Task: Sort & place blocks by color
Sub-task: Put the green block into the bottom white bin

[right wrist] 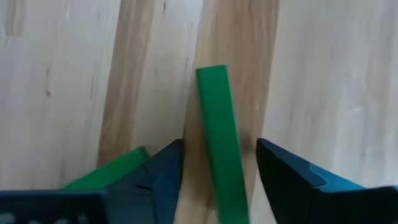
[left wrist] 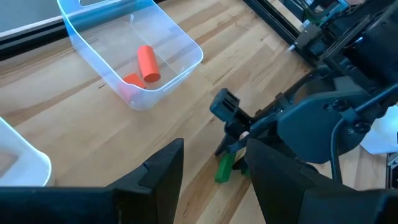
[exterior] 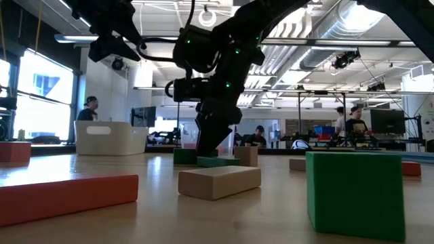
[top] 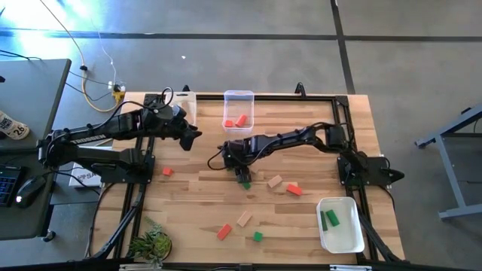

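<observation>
My right gripper [top: 242, 175] points down at the table's middle, open. In the right wrist view its fingers stand on either side of a green bar [right wrist: 217, 124] lying flat on the wood, with a narrow gap on each side. A second green block [right wrist: 109, 171] lies just outside one finger. My left gripper [left wrist: 214, 186] hovers open and empty near the far left, above the table. Red blocks [top: 236, 120] lie in a clear tub [top: 239, 96], green blocks [top: 330, 219] in a white tub [top: 343, 239]. Loose red [top: 294, 190], wood [top: 274, 181] and green [top: 257, 236] blocks lie scattered.
A further red block [top: 167, 172] lies at the left, and a wood bar [top: 244, 218] and red bar [top: 224, 232] near the front edge. A small plant [top: 151, 245] stands at the near left corner. Another white tub [top: 185, 105] sits at the far edge. People show in the room behind.
</observation>
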Robot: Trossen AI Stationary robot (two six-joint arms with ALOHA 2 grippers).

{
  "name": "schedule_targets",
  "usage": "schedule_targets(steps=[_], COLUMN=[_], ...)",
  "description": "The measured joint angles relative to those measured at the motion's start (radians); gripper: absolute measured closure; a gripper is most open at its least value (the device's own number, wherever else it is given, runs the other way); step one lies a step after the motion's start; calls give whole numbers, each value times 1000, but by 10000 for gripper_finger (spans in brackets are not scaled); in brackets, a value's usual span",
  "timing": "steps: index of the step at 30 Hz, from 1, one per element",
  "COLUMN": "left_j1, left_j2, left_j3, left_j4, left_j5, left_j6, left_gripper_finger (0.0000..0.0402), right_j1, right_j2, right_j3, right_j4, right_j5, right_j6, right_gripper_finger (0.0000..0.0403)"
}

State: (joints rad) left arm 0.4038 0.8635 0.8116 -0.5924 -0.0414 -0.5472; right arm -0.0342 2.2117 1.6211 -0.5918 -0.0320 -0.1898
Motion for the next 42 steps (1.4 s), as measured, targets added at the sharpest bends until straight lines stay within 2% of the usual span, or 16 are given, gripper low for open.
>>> schedule_targets(steps=[7, 13, 18, 29, 34, 42], left_j1=[0, 0, 0, 0, 0, 0], left_j2=[0, 0, 0, 0, 0, 0], left_j3=[0, 0, 0, 0, 0, 0], left_j4=[-46, -68, -70, -70, -70, -142], left_j5=[0, 0, 0, 0, 0, -63], left_j6=[17, 23, 35, 35, 35, 8], left_gripper_finger=[238, 238, 238, 238, 238, 238], right_j1=[2, 15, 33, 110, 147, 231], right_j2=[-2, -30, -77, -211, -265, -342], right_j3=[1, 1, 1, 1, 1, 1], right_j4=[-22, -97, -162, -377, -510, -760], right_j5=[-13, 6, 11, 218, 298, 351], right_j6=[140, 289, 387, 635, 803, 1112], right_gripper_finger=[371, 363, 373, 373, 373, 373])
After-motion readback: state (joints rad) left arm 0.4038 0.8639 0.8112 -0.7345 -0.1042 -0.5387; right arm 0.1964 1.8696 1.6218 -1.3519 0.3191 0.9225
